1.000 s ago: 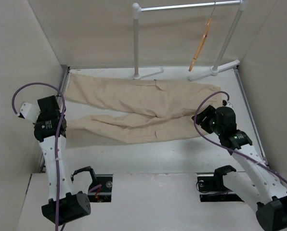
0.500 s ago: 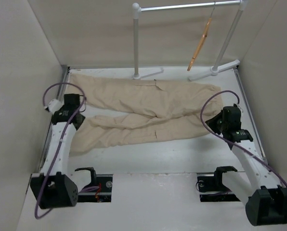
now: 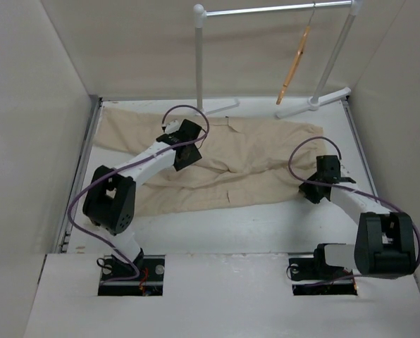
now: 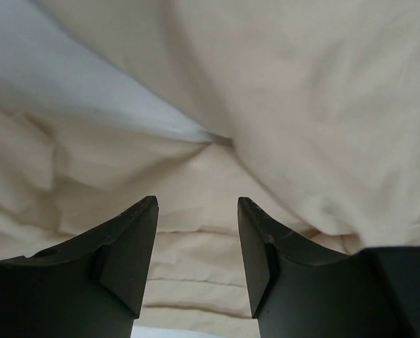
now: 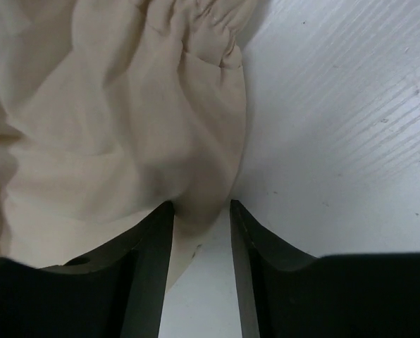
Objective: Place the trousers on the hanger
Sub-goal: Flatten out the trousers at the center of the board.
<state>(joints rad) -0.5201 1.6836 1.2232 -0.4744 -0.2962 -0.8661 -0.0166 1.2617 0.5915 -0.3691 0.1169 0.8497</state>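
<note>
Beige soft cotton trousers (image 3: pixel 259 151) lie flat on the white table (image 3: pixel 266 225); slim orange-tan wooden hanger (image 3: pixel 293 65) hangs on the white tubular rack (image 3: pixel 266 10); left gripper (image 4: pixel 196 204) parted, empty, over the crotch; right gripper (image 5: pixel 201 205) straddles the waistband edge, pinch unclear; limp, light cloth, likely best seized at waistband.

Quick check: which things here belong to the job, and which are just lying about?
Job: beige trousers, spread flat; wooden hanger, hanging at the back.
Just there: white clothes rack; table.
</note>
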